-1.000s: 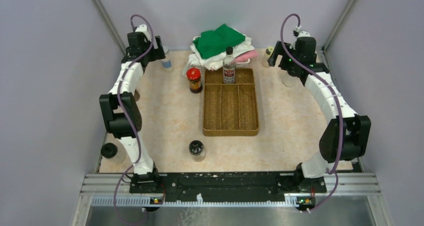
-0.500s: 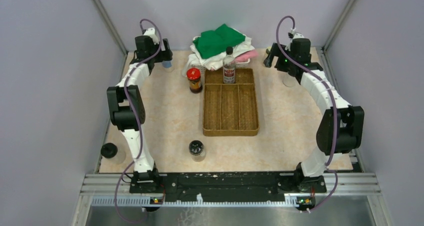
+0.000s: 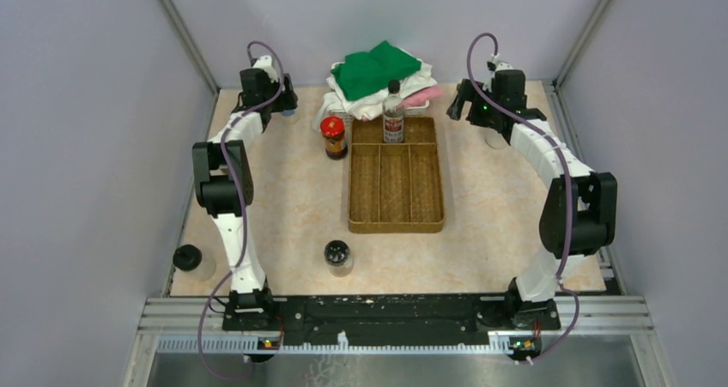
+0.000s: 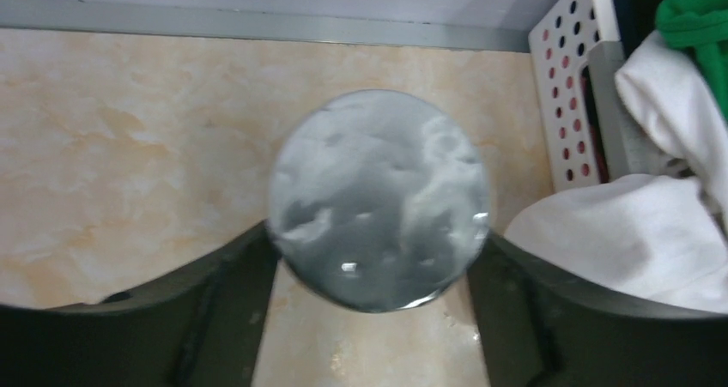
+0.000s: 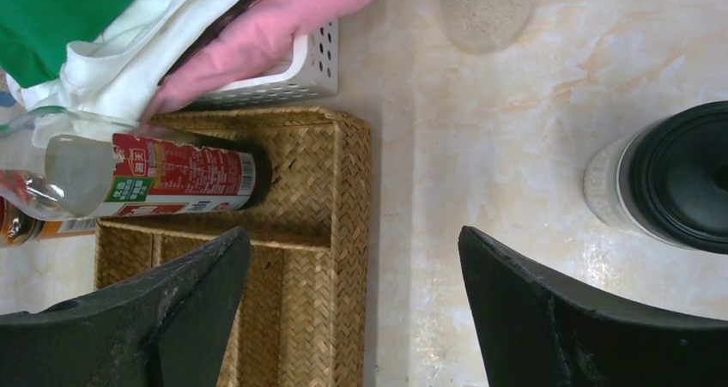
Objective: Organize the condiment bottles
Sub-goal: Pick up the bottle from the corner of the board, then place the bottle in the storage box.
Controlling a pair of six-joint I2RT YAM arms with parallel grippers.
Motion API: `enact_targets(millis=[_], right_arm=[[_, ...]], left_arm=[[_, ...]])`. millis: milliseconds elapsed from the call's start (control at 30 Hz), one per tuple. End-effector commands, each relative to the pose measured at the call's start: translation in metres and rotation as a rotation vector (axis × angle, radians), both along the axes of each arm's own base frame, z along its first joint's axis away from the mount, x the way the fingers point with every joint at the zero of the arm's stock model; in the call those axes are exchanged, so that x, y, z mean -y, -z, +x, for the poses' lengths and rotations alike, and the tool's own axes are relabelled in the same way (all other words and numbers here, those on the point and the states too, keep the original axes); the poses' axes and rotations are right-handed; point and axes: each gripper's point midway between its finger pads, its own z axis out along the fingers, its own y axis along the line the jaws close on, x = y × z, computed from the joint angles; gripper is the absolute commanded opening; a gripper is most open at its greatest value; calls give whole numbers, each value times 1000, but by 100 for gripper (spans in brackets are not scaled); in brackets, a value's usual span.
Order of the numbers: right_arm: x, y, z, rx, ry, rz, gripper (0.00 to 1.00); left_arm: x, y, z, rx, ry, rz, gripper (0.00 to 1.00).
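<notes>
Straddling the grey-lidded jar [image 4: 378,190] with my left pincer [image 4: 378,237] spread, right pincer [image 5: 354,232] spread empty, I judge only the tall bottle [image 5: 172,177] in the tray [image 5: 354,181], others left on the table [image 5: 481,147].

Robot lab test cell, not a real kitchen: plain grey-violet wall panels [image 3: 86,104] w/ aluminium frame posts [image 3: 180,31] box in a small marble-look table [image 3: 292,198]. Left arm [image 3: 225,181] & right arm [image 3: 575,215] are bolted to a metal rail [image 3: 395,314] at the near edge. Kitchen bits are just props, e.g. red-lidded jar [image 3: 333,135], woven tray [image 3: 396,224], cloths [image 3: 378,69].
</notes>
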Motion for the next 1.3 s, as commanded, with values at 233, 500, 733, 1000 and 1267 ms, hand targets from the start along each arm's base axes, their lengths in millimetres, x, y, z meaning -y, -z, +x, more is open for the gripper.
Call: enact_targets(millis=[233,500,733,1000,1267], right_arm=[[-15,0,-3,30,-47,29,89],[-26,-5,-21,38,-67,51,88],[-30,-9,-39,45,-82,55,87],[-27,-15,-48,55,-85,37,87],[-27,-8,-52,43,-85,39,86]], left_arm=[[-2,-52,3,131,-28,35,18],[23,-127,-41,232,-14,137,20],[22,-150,-71,258,-20,131,22],[66,-184,-104,336,83,39,25],[139,-211,-114,413,240,-6,28]])
